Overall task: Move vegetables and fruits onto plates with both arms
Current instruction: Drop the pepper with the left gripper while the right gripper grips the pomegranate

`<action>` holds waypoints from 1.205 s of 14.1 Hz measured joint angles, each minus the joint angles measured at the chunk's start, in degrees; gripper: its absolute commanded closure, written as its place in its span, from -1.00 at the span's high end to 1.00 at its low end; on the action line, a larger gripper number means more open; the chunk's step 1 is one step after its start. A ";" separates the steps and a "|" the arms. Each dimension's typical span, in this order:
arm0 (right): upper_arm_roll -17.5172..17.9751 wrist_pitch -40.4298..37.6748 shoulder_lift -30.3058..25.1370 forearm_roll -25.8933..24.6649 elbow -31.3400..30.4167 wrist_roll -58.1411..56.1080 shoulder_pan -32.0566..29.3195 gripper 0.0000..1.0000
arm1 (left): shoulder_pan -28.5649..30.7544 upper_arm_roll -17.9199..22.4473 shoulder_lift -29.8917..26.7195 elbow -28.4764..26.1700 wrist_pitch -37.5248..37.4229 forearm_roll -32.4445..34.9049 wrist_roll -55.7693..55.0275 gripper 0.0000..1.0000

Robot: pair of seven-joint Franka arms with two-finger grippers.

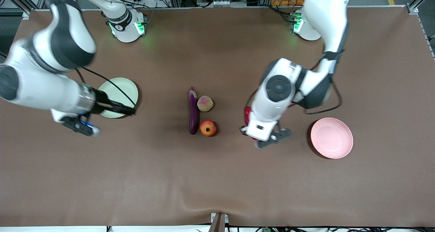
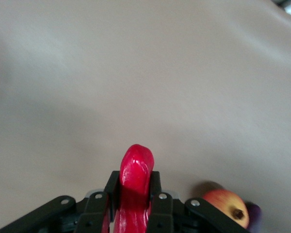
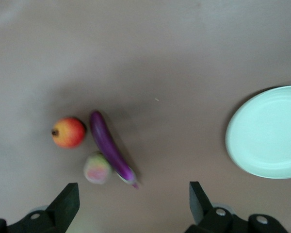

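My left gripper is shut on the red chili pepper, high over the table between the pomegranate-like fruit and the pink plate. A bit of the chili shows red beside the wrist. The purple eggplant, the peach and the pomegranate-like fruit lie together mid-table. My right gripper is open and empty beside the green plate, whose nearer part the arm hides. The right wrist view shows the eggplant, peach, pomegranate-like fruit and green plate. Both plates are empty.
Brown cloth covers the table. The arm bases stand along its farthest edge. A black cable hangs from the right arm over the green plate.
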 measured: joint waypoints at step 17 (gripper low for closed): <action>-0.10 35.67 23.98 0.24 3.75 29.91 20.98 1.00 | 23.82 0.00 -2.46 -24.45 20.41 9.39 24.08 -1.00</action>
